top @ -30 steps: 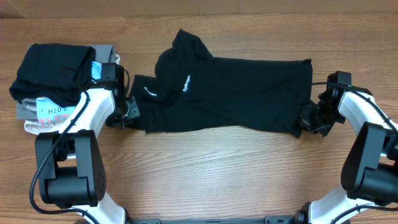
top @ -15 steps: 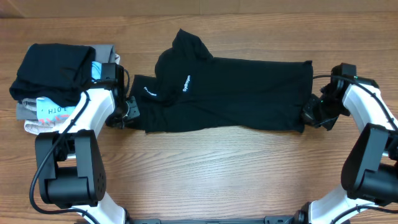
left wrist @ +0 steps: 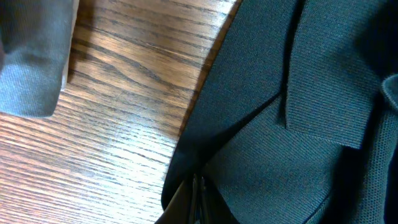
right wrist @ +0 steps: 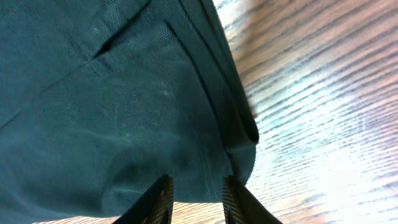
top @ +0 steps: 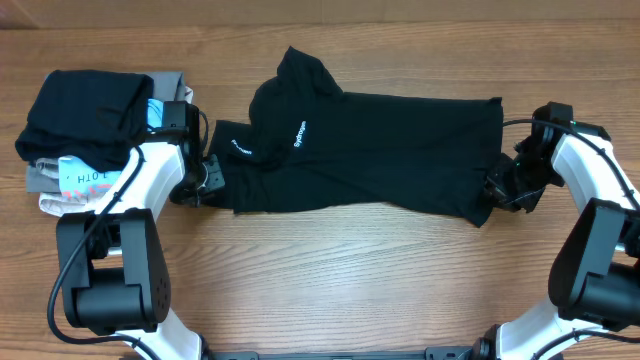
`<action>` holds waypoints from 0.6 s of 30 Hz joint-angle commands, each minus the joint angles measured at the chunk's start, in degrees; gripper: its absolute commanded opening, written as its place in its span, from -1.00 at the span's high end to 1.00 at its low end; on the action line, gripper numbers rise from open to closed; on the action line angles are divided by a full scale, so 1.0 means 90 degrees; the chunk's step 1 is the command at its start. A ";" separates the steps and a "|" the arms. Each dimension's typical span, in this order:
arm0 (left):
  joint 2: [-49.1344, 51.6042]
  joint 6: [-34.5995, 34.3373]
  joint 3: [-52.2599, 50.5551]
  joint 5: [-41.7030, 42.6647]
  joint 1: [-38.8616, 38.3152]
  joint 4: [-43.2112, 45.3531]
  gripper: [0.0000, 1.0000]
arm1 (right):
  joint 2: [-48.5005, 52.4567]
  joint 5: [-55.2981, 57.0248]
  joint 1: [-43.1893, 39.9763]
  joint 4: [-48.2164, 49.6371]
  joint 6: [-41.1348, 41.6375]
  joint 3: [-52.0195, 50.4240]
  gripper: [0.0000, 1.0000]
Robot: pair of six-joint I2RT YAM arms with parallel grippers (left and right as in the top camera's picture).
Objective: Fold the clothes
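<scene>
While the black T-shirt [top: 380,150] lies flat on the table [top: 330,290] as a long band, it spans the whole gap between the two grippers, with one end at each. Its small white logo [top: 299,133] sits nearer the left gripper [top: 207,182], and a sleeve sticks out on the far side of the band from both arms.

The left gripper is closed. In its wrist view the fingers meet at the shirt's edge and appear to pinch the cloth there, low against the wood.

The right gripper [top: 497,190] sits at the shirt's other end, by the near corner. Its fingers [right wrist: 158,199] stand apart, and the dark cloth lies just ahead of the tips with nothing clamped.

Beyond the left gripper, on the side away from the shirt, sits a pile of folded clothes [top: 60,175]. It has a black piece on top, with grey and a white printed piece under it.
</scene>
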 commanded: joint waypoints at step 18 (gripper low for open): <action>0.0075 0.0117 -0.0051 0.0056 -0.0002 -0.0002 0.92 | -0.0158 0.0032 0.0027 0.0833 0.0221 -0.0724 0.48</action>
